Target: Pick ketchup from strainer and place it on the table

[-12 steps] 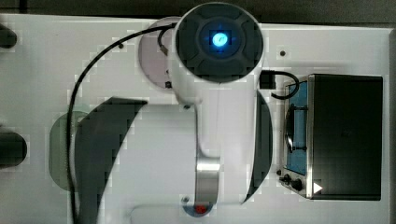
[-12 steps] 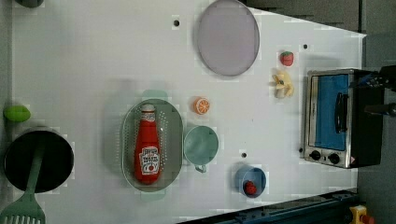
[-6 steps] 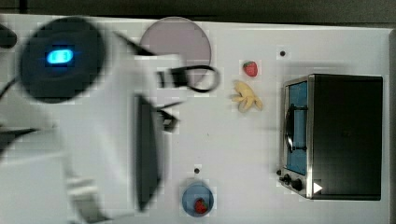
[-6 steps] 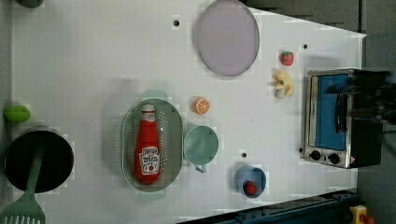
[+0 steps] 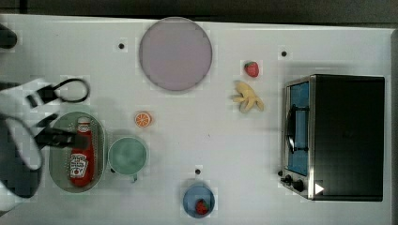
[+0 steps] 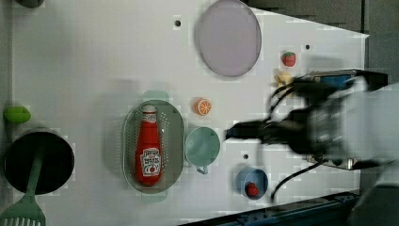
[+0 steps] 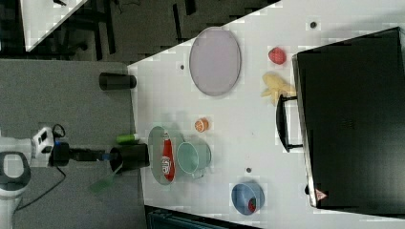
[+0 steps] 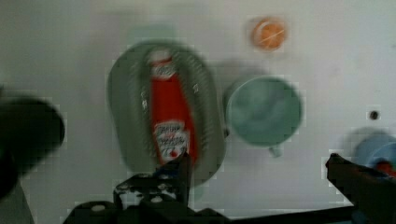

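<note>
- One ketchup bottle (image 5: 82, 152) lies flat inside the single pale green strainer (image 5: 57, 161), its long axis along the strainer's length; the white cap points toward the top view's top, the base toward the top view's bottom.
- One pincer (image 8: 257, 165), fingers spread wide and holding nothing, hangs above the counter (image 5: 211, 126); in the wrist view the bottle's label end sits just beside one fingertip (image 8: 180, 161).
- Beside the strainer: one green cup (image 5: 127, 155), one orange slice (image 5: 143, 119).
- Two strawberries (image 5: 251, 69), one in a blue bowl (image 5: 191, 200).
</note>
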### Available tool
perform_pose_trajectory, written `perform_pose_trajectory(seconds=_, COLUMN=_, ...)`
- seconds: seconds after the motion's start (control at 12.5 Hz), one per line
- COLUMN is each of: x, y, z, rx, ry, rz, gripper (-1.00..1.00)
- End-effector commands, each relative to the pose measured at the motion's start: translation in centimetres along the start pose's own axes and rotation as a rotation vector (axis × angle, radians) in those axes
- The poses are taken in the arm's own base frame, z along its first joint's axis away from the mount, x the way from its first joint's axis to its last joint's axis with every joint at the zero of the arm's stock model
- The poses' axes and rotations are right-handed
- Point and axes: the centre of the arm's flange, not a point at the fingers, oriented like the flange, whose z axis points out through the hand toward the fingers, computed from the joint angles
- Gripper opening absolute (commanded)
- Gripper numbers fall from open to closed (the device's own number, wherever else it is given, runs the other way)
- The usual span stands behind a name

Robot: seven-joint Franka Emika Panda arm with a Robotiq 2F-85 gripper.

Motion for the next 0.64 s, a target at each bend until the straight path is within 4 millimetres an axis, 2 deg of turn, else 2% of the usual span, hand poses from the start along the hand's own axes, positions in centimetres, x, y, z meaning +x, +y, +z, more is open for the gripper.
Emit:
perform_pose_trajectory(seconds=0.08, x=-2.6, y=-4.0, z=3.2, rx=0.002, ry=-0.008, rz=-0.055, gripper=1.00)
perform_pose_trajectory(seconds=0.32, x=-3.6, y=-6.3, z=9.3, rx=0.036, ry=-0.001, rz=-0.003, gripper=1.00)
perform_pose_trajectory(seconds=0.64, x=-4.2, y=-6.5, z=17.7, rx=0.064, ry=0.066, rz=-0.053, gripper=1.00)
